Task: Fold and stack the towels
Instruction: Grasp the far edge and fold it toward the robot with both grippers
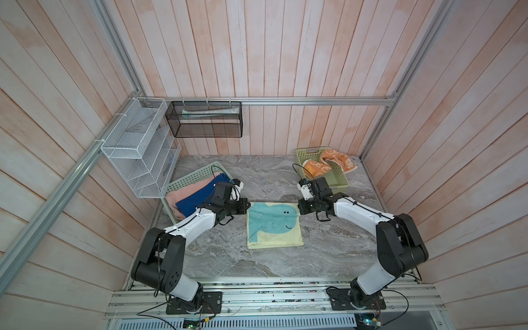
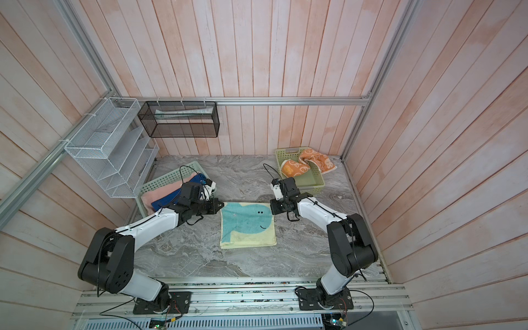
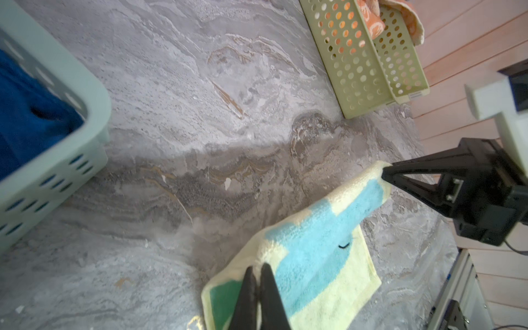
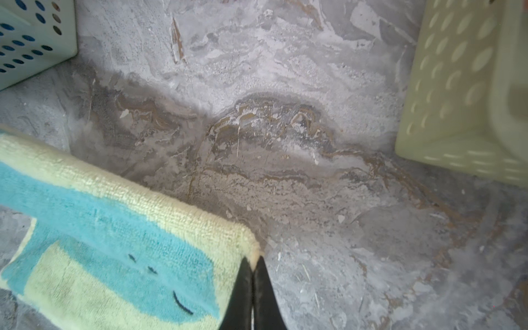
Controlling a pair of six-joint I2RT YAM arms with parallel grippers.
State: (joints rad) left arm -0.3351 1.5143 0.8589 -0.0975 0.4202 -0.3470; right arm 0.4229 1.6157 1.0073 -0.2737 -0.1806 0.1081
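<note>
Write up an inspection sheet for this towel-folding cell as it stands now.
Surface: grey marble tabletop, scuffed in places.
Job's things: whale towel mid-table, its far edge looks lifted; pink towel and blue towel in the mint basket; orange towel hanging over the green basket rim.
Clutter: white wire rack and black mesh shelf on the walls.
Grippers: left gripper shut on one far corner of the whale towel; right gripper shut on the other.
Cables: black leads loose at the arm bases; loops at both wrists.
Surroundings: pink plank walls, aluminium frame.
</note>
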